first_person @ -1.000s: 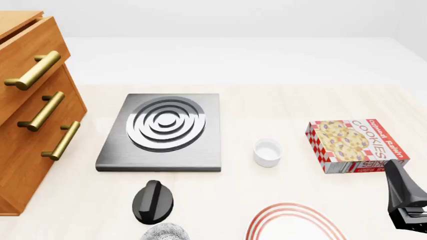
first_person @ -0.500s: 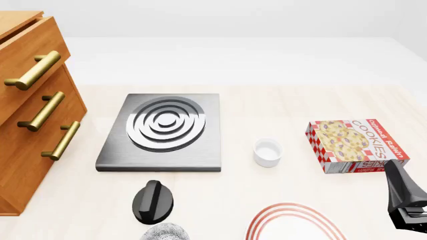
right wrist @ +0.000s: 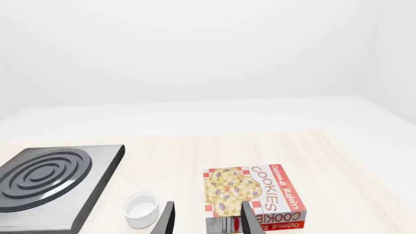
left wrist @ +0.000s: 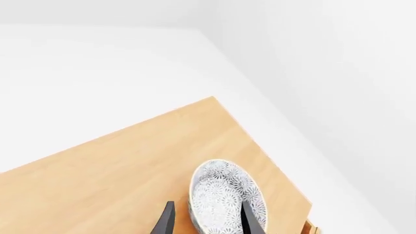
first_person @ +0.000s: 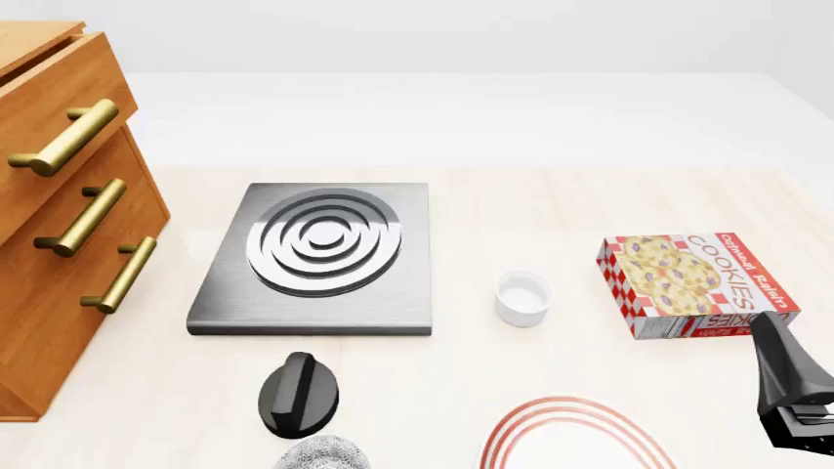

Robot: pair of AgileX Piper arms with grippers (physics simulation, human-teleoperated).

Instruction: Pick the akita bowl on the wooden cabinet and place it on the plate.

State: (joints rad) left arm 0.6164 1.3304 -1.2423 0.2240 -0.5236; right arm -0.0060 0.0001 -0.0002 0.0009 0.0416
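Note:
The akita bowl (left wrist: 227, 197), white with a fine grey-black pattern, sits on the wooden cabinet's top (left wrist: 117, 180) close to its edge. My left gripper (left wrist: 208, 222) hangs open just over it, with one finger (left wrist: 250, 222) above the bowl's inside and the other (left wrist: 165, 219) outside its rim. The front view shows only the cabinet's drawer front (first_person: 65, 215), neither this bowl nor the left gripper. The red-ringed plate (first_person: 573, 435) lies at the table's near edge. Beside it, my right gripper (first_person: 782, 362) (right wrist: 208, 222) stands open and holds nothing.
A grey stove plate (first_person: 319, 254) lies mid-table, a small white cup (first_person: 524, 296) and a cookie box (first_person: 697, 283) to its right. A black knob-like object (first_person: 300, 391) and a second speckled bowl (first_person: 323, 454) sit at the near edge, left of the plate.

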